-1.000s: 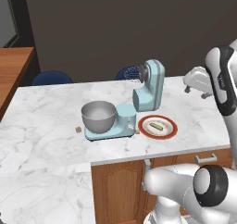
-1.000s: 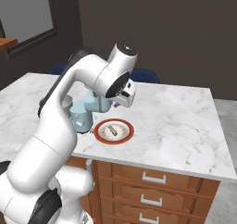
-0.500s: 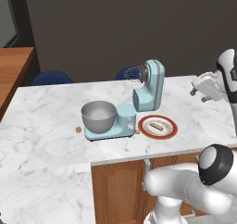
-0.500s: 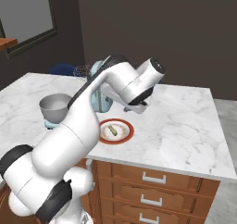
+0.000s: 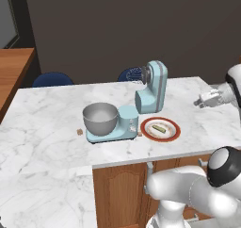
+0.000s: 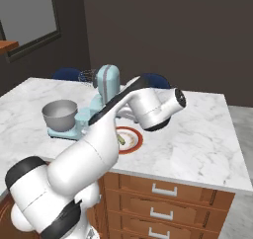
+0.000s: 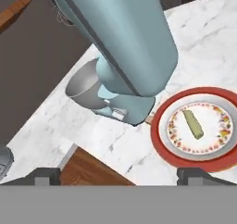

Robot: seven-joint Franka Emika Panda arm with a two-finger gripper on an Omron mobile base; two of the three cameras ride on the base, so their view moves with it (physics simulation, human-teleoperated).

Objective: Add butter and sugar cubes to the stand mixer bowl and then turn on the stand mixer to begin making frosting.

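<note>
Hovering above the surface [image 5: 52,109], the claw [image 7: 118,174] is fully open and empty. Butter [image 7: 192,123] lies on the plate [image 7: 162,149]; beyond, the bowl [image 5: 100,118] on the mixer [image 5: 150,88] looks empty. Every step remains.

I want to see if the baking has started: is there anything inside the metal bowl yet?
No, in the left base view the stand mixer bowl looks empty, and the butter lies on the plate.

The light blue stand mixer [image 5: 141,104] is seen with its head tilted up; the empty grey metal bowl [image 5: 100,118] is seated on its base. A sugar cube [image 5: 79,132] lies just beside the base.
</note>
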